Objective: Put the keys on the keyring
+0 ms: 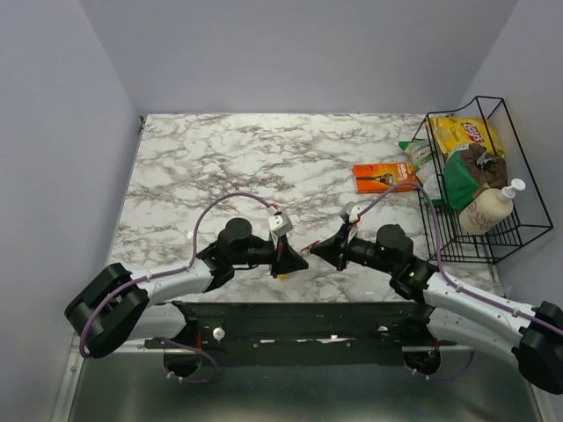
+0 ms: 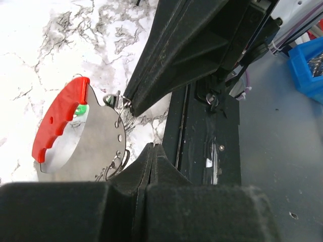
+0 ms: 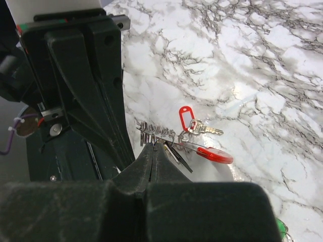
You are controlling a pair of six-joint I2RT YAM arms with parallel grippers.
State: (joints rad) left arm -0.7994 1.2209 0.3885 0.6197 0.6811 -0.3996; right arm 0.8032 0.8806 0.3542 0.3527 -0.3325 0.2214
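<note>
My two grippers meet tip to tip near the table's front edge. The right gripper (image 1: 317, 250) (image 3: 155, 146) is shut on the keyring (image 3: 172, 139), a thin wire loop at its fingertips. A flat silver plate with a red plastic rim (image 2: 75, 136) (image 3: 214, 154) hangs from that loop. On the marble beyond lies a silver key (image 3: 204, 129) with a red tag (image 3: 185, 117). A green head (image 2: 79, 110) shows through the plate. The left gripper (image 1: 297, 256) (image 2: 153, 147) is shut, its tip just short of the plate's edge. I cannot tell whether it pinches anything.
An orange flat packet (image 1: 380, 176) lies at the back right. Beside it stands a black wire basket (image 1: 437, 237) holding a yellow bag (image 1: 464, 134) and a pump bottle (image 1: 488, 209). The black mounting rail (image 1: 299, 321) runs along the near edge.
</note>
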